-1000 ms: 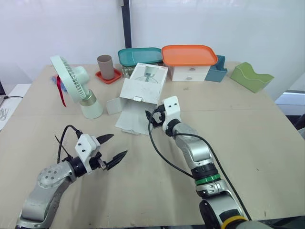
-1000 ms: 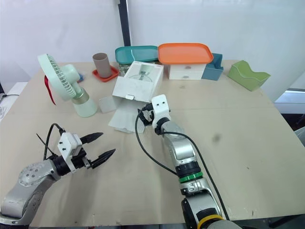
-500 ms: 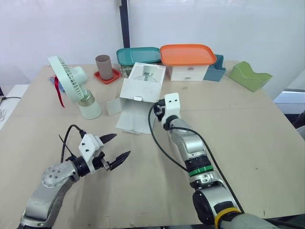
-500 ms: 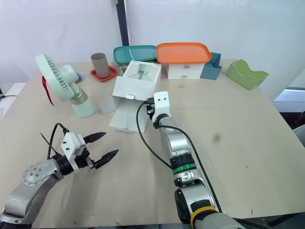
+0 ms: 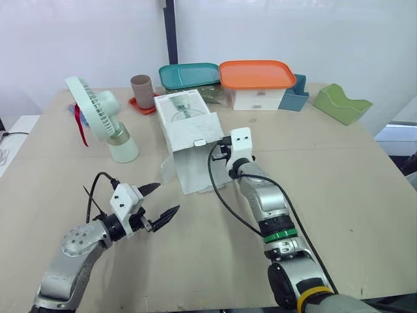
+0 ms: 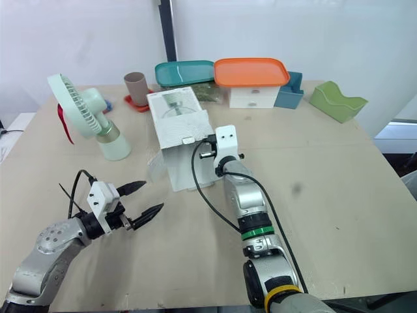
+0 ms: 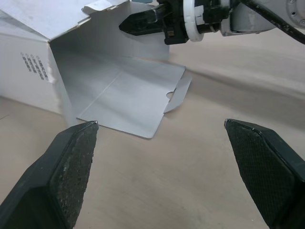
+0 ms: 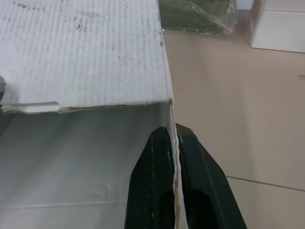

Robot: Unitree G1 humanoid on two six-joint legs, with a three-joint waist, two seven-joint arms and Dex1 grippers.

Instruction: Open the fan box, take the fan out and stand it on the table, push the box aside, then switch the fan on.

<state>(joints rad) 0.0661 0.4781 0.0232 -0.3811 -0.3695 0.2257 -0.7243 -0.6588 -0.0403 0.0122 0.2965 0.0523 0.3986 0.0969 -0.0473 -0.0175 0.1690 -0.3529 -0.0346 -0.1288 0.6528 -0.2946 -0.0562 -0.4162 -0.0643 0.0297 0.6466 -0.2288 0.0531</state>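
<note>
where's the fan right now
In the eye views the fan stands upright on the left side of the table, just left of the opened white box and a little nearer the robot than the brown cup.

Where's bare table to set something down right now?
Bare: table right side, from the box to the green holder; also the near edge beside the left gripper. Crowded: back edge with trays and cup, and around the fan.
</note>
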